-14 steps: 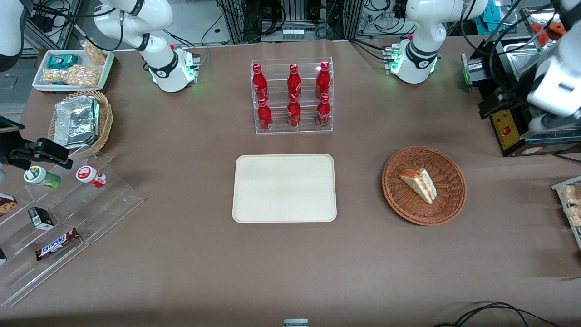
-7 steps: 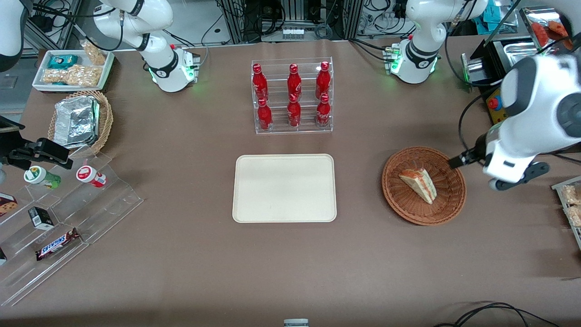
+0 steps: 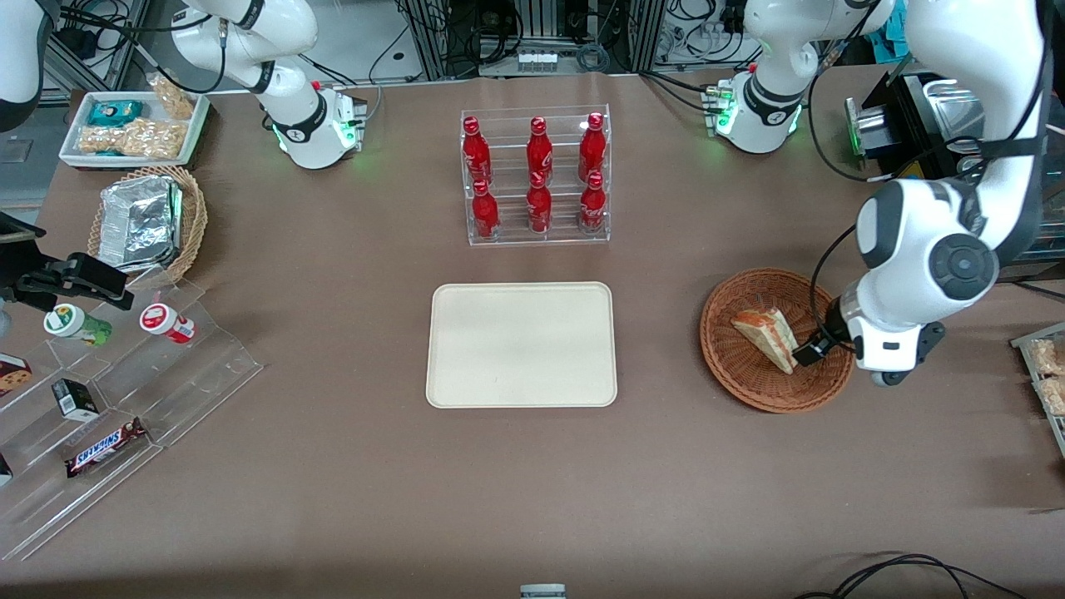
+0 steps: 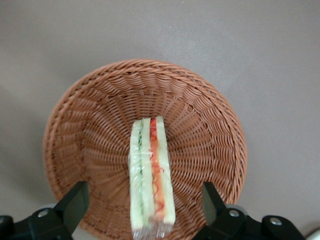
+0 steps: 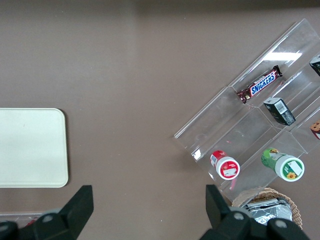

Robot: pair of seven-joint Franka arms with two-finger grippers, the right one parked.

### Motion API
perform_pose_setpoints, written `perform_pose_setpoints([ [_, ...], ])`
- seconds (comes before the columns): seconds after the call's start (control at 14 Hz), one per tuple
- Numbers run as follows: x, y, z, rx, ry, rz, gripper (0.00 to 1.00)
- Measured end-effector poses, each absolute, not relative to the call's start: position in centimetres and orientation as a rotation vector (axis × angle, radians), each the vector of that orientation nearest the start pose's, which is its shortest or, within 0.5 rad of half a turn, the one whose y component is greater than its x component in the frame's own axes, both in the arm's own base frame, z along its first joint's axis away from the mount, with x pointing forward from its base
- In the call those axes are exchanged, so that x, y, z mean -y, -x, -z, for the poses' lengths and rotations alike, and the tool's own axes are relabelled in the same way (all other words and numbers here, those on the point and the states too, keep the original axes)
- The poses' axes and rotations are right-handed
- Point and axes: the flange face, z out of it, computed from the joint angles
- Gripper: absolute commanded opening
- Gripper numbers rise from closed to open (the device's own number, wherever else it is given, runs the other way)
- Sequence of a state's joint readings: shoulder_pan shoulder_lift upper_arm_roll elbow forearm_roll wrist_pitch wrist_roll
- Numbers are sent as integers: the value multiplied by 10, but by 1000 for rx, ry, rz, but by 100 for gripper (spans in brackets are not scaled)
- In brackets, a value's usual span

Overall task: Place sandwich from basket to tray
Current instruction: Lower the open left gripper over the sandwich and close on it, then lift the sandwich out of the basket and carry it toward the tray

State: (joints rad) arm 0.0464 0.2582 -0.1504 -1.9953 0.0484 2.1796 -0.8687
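Sandwich [image 3: 770, 337] lies in the basket [image 3: 740, 378], filling edge up in the wrist view [image 4: 151, 175]: green and orange-red layers betw. pale bread. Basket [image 4: 100, 100] sits on the brown table [image 3: 333, 499], toward the working arm's end, beside the tray [image 3: 522, 345] but well apart from it. Tray is bare, cream, flat on the table, nearer the front cam than the bottle rack [image 3: 537, 179].

Gripper [image 3: 811, 349] hangs over the basket, on the working arm's side, close by the sandwich's end. Wrist view shows the gripper [image 4: 142, 207] spread wide: one finger [image 4: 75, 202] on each side, sandwich betw. them w/ clear gaps both sides, no contact. Whether the tips are below rim level, can't tell.

Toward the parked arm's end: tan basket w/ foil pack [image 3: 141, 220], snack tray [image 3: 133, 129] farther from the cam than it, and a clear stepped stand [image 3: 125, 399] holding a Snickers bar [image 3: 106, 447], two small cups [image 3: 166, 323] and a dark box [image 3: 75, 399].
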Motion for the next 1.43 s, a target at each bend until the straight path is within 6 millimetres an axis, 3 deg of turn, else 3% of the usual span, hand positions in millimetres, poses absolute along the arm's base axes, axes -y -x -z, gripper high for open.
perform_pose_setpoints([
  [0.43,58,-560,-265,1207,2899,-46,100],
  [0.93,68,-547,-231,1247,2906,-24,100],
  [1.0,73,-545,-229,1261,2898,-30,96],
  [1.07,81,-544,-228,1274,2891,-33,72],
  [1.14,90,-542,-228,1286,2886,-34,43],
  [1.29,99,-540,-228,1314,2872,-34,13],
  [1.43,99,-541,-231,1325,2870,-25,6],
])
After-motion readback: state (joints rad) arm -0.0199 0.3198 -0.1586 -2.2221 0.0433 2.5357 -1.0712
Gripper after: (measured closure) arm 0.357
